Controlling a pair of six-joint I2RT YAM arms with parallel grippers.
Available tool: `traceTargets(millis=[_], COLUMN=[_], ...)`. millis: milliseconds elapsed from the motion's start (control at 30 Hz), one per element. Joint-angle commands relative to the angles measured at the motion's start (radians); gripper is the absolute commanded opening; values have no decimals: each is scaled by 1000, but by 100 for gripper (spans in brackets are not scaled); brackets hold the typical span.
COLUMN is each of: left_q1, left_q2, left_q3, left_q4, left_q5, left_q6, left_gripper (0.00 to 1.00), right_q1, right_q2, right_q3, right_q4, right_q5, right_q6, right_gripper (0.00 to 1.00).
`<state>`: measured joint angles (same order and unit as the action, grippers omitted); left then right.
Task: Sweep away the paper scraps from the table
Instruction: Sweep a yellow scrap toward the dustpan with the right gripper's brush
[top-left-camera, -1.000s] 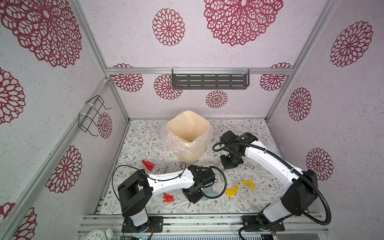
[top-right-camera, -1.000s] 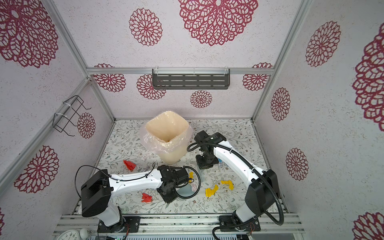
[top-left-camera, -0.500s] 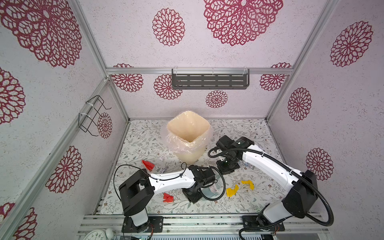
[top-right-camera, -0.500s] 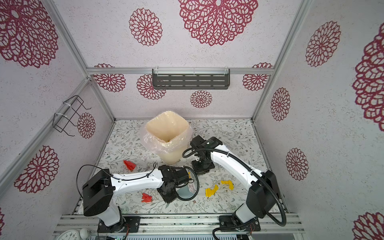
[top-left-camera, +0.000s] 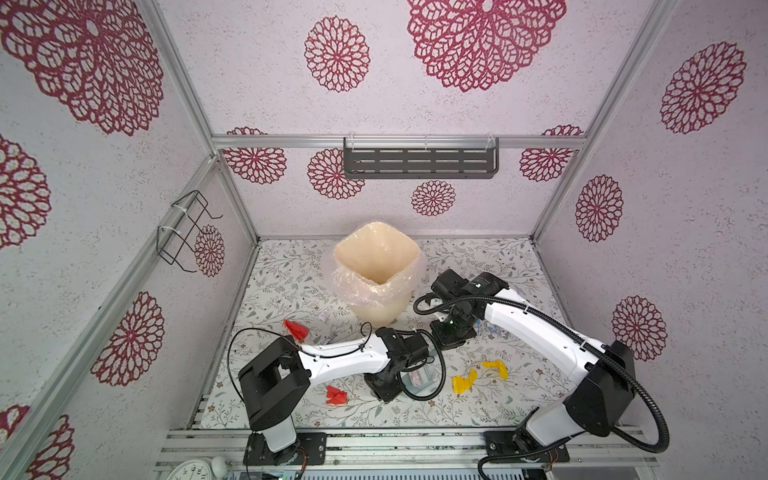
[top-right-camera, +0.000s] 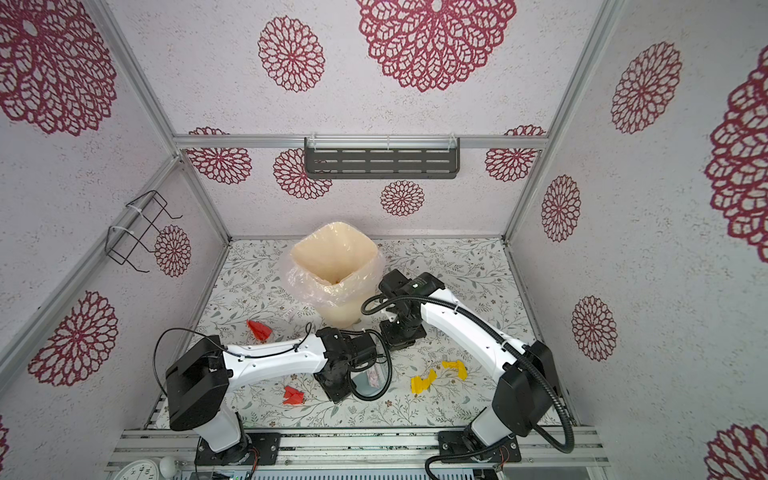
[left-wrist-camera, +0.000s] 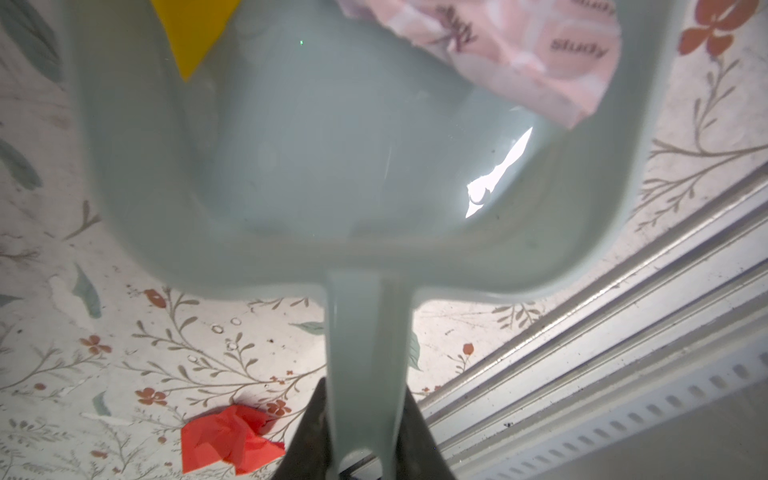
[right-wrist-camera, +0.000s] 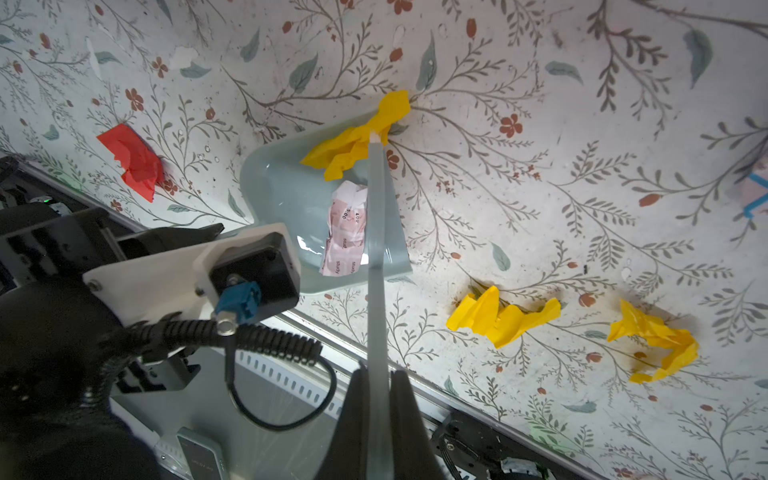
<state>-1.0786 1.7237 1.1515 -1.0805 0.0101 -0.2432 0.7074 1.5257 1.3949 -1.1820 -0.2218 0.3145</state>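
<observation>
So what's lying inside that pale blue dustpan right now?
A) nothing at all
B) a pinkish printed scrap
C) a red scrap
B: in the right wrist view a pinkish printed scrap lies in the dustpan, a yellow scrap at its lip; the red scrap lies out on the table.

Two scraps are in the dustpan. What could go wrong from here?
The yellow scrap lies across the edge of the dustpan, partly on the table, so lifting now could drop it. The right tool pinches the brush only by its thin handle end, so it may twist when pushing.
</observation>
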Motion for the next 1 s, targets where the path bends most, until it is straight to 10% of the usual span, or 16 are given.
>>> traceTargets(millis=[0,967], left_q1=[15,47], left_q2=[26,50], left_q3=[4,30], left_q4=[28,21], left_q5=[2,-38], left_q6=[14,30], left_gripper=[0,0], right_q1=[-75,-28], right_q2=[-74,156], right_q3=[40,222], right_q4=[-49,-147], right_q5=[66,-80], right_q6=[1,-232], right_gripper=[0,0])
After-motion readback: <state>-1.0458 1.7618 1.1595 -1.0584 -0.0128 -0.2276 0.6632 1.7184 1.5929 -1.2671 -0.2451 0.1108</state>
